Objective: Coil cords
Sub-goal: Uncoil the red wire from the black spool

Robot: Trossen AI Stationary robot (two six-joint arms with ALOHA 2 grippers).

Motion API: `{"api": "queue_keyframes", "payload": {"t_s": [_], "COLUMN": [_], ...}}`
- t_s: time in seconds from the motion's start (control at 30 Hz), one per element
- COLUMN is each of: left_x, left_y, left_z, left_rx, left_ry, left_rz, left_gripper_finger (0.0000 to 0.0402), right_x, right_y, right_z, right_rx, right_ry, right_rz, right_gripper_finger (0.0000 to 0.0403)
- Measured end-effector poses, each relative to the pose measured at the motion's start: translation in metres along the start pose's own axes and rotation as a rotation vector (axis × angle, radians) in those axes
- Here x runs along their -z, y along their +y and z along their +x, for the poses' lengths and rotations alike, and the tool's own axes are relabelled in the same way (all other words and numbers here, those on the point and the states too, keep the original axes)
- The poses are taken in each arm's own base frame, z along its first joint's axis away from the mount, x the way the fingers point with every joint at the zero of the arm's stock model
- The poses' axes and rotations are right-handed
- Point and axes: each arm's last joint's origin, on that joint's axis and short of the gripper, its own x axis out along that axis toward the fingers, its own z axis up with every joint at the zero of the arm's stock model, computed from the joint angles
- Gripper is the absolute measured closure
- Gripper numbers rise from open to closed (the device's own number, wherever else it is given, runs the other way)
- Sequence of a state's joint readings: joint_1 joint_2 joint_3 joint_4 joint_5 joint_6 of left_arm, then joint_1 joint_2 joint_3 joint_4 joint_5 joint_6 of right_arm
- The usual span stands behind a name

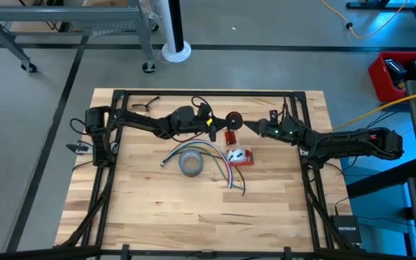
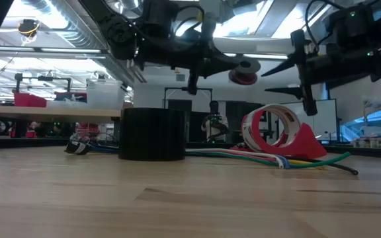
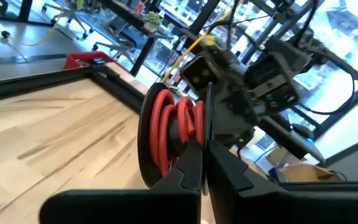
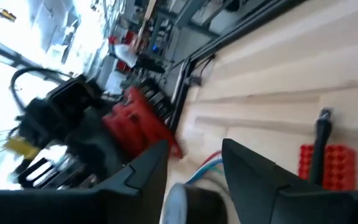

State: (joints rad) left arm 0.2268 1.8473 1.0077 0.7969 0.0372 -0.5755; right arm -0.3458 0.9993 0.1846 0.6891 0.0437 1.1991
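Red wire wound on a small black spool (image 3: 169,134) sat clamped in my left gripper (image 3: 202,163), lifted clear of the light wooden table (image 1: 157,206) so that, as I judged it, the cord could be wound without dragging on the bench. My right gripper (image 1: 255,127) hung just beside the spool with its fingers partly open and nothing between them, placed there, I thought, to catch the wire. A grey tape roll (image 1: 191,164) lay below among loose coloured cables (image 1: 219,165).

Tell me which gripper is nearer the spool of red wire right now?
Left. The left gripper is shut on the spool of red wire, holding it above the table; the right gripper hangs open just beside it.
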Motion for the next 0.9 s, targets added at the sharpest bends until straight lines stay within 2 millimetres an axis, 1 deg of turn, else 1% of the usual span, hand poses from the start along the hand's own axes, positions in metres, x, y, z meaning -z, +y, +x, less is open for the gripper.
{"api": "queue_keyframes", "payload": {"t_s": [0.23,0.37,0.57,0.9], "left_x": [0.001,0.001,0.001,0.006], "left_y": [-0.002,-0.002,-0.003,-0.009], "left_z": [0.000,0.000,0.000,0.000], "left_rx": [-0.005,-0.011,-0.009,0.006], "left_ry": [-0.002,-0.007,-0.011,0.004], "left_rz": [-0.020,-0.025,-0.030,-0.028], "left_gripper_finger": [0.0401,0.0401,0.0401,0.0401], "right_x": [0.002,0.008,0.011,0.011], "right_y": [0.001,0.017,0.033,0.032], "right_z": [0.000,0.006,0.011,0.011], "right_rx": [0.010,0.015,0.100,0.115], "right_ry": [-0.001,0.013,-0.034,-0.035], "right_rz": [-0.025,-0.081,-0.193,-0.190], "right_gripper_finger": [0.0247,0.0247,0.0247,0.0247]}}
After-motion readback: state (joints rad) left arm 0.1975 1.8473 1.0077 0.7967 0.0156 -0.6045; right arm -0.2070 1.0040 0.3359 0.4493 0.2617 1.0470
